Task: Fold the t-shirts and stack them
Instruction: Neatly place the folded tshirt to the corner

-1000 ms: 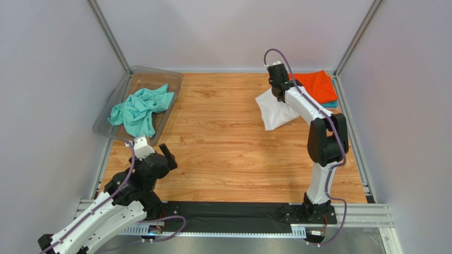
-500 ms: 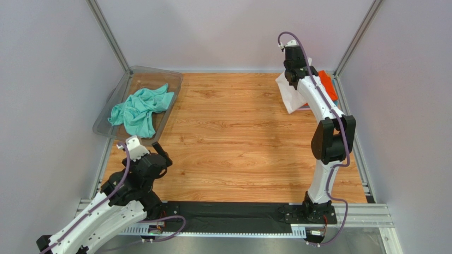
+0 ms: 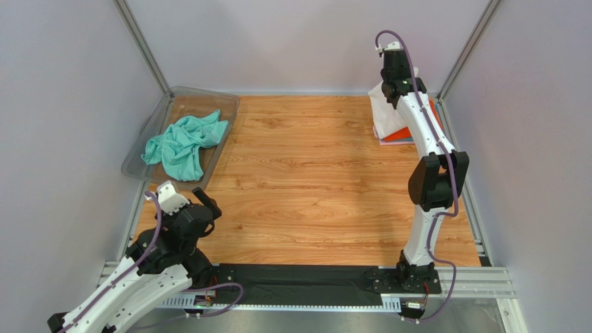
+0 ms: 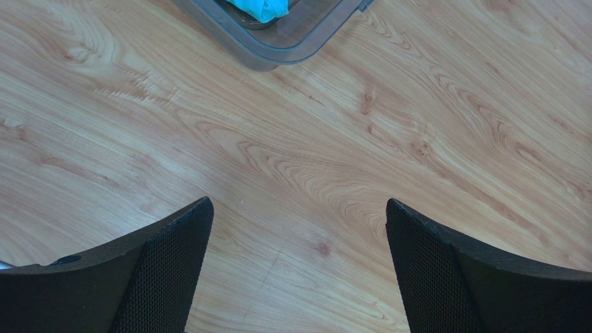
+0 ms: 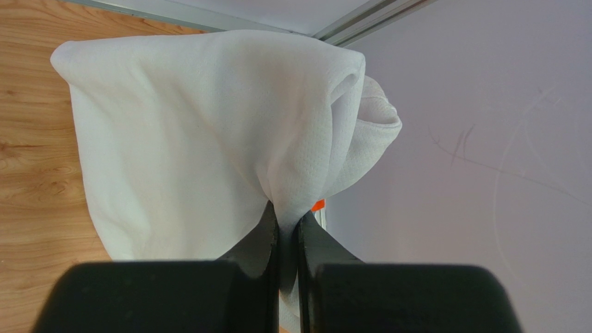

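Arm [image 3: 425, 123], right, outstretched; its end effector [image 5: 285, 220] pinching white t-shirt [image 5: 174, 125].

The hanging white t-shirt [image 3: 383, 111] hides most of the orange t-shirt [image 3: 399, 133], and the layers beneath are too thin to tell apart. The left wrist view's top edge cuts off the clear plastic tray [image 4: 278, 55] and the mint-green t-shirt [image 4: 260, 8].

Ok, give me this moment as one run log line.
right jaws: shut on white tee, hanging over stack | left jaws: open, empty | green tee: crumpled in tray
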